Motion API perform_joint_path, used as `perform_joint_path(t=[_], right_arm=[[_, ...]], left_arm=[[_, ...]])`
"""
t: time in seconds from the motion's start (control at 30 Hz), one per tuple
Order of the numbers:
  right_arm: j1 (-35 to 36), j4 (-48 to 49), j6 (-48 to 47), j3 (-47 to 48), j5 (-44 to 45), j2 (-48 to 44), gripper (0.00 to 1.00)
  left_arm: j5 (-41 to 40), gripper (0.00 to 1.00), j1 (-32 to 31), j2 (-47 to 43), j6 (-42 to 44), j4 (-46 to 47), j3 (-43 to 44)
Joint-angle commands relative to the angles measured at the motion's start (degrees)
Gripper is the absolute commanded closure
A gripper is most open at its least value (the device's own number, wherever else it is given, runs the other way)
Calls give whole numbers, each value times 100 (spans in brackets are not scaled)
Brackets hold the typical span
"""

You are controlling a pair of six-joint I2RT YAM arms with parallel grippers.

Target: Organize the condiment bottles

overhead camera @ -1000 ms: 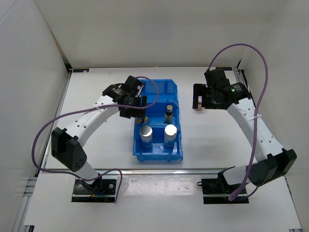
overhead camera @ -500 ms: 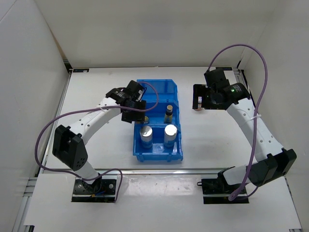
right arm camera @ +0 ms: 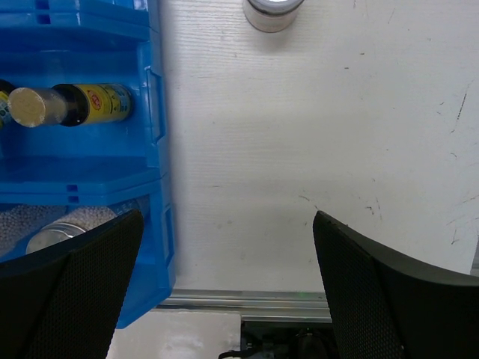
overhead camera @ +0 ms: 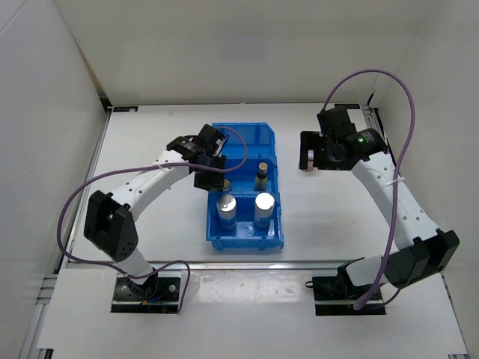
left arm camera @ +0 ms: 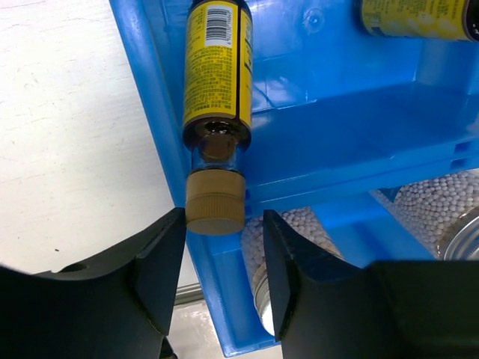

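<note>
The left gripper point(overhead camera: 216, 177) hangs over the left side of the blue bin's point(overhead camera: 245, 241) middle compartment. In the left wrist view its jaws point(left arm camera: 224, 218) stand slightly wider than the tan cap of a slim brown bottle with a yellow label point(left arm camera: 217, 67), which stands inside the bin wall point(left arm camera: 150, 97). A second brown bottle point(overhead camera: 262, 173) stands beside it. Two silver-topped cylinders point(overhead camera: 227, 207) point(overhead camera: 264, 203) fill the near compartment. The right gripper point(overhead camera: 309, 158) is wide open above the table point(right arm camera: 224, 247). One white-lidded jar point(right arm camera: 273, 10) stands just beyond it. The other jar is not visible.
The bin's far compartment point(overhead camera: 254, 138) holds nothing I can see. White walls enclose the table on the left, back and right. A metal rail point(right arm camera: 247, 303) runs along the near table edge. Purple cables loop over both arms.
The left gripper has shifted a little toward the near side, over the bin's left wall. The right arm has not moved.
</note>
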Motion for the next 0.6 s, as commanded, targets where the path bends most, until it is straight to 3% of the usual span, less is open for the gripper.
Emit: perform_joint_path(t=[0.0,0.57], right_arm=[[-35,84,-81,-21,-7,-140,3],[-35,84,-81,-74,-7,-192,3]], left_arm=[[128,45,-21,-84,-15,112,35],[339,71,-21,-84,-15,112,307]])
